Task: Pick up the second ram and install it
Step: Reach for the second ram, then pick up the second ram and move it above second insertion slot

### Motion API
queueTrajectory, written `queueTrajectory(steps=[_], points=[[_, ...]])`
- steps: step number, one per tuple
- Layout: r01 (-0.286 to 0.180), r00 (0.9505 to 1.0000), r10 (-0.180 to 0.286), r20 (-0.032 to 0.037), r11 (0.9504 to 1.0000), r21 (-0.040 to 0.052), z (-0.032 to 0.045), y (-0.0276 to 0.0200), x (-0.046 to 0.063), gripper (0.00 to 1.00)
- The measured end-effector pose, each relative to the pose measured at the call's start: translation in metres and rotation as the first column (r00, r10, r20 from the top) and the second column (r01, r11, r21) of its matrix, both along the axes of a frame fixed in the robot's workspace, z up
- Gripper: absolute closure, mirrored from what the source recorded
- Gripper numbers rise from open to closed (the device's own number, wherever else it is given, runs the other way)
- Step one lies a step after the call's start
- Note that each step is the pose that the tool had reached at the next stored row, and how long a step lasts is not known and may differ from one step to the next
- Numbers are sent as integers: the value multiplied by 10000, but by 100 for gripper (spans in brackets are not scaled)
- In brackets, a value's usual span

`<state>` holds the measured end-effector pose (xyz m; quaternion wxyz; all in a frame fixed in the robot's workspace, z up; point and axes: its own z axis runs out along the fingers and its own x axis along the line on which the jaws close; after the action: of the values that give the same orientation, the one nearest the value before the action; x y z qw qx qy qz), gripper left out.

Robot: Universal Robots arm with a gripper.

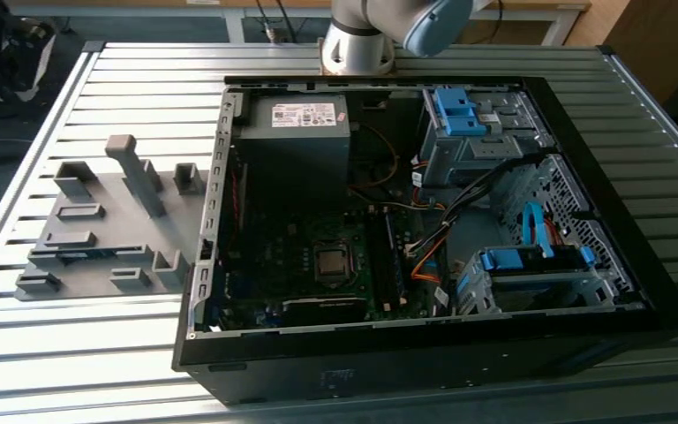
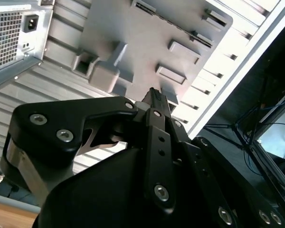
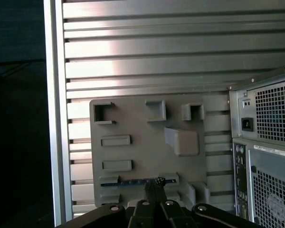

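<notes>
The second ram (image 3: 133, 182) stands on edge as a thin blue strip in a slot of the grey holder plate (image 3: 147, 142). In the exterior view the ram (image 1: 80, 255) lies near the plate's front, at that view's left. My gripper (image 3: 155, 184) hangs well above the plate, its dark tips off to one side of the strip, touching nothing. In the second wrist view the gripper (image 2: 154, 96) has its two fingers pressed together, shut and empty. The open computer case (image 1: 215, 265) lies beside the plate, with the motherboard (image 1: 304, 265) exposed.
The arm's base (image 1: 357, 44) stands behind the case. Grey upright blocks (image 1: 139, 177) rise from the holder plate. Inside the case are a power supply (image 1: 297, 124), blue drive-bay clips (image 1: 457, 110) and loose cables (image 1: 433, 238). The slatted metal table (image 1: 80, 353) ends at a rail (image 3: 52, 118).
</notes>
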<state>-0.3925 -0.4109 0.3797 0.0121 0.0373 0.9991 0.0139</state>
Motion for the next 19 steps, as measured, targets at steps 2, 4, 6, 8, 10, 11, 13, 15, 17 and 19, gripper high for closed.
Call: queueTrajectory(steps=[2,4,6,8,10,11,13,15,17,19], points=[[-1,10000,1,-1,10000,0,-6,-8,-127,89],[-1,10000,1,-1,10000,0,-7,-9,-160,89],[-2,10000,2,-1,10000,-1,-7,-10,-161,89],[-1,10000,1,0,10000,0,-7,-10,-163,89],[-1,10000,1,0,10000,0,-7,-10,-167,89],[-1,10000,1,-1,10000,0,-7,-10,-170,89],[-1,10000,1,-1,10000,0,-7,-10,-171,89],[-1,10000,1,-1,10000,0,-7,-10,-173,89],[-1,10000,1,0,10000,0,-8,-11,-174,89],[-1,10000,1,0,10000,0,-7,-11,-175,89]])
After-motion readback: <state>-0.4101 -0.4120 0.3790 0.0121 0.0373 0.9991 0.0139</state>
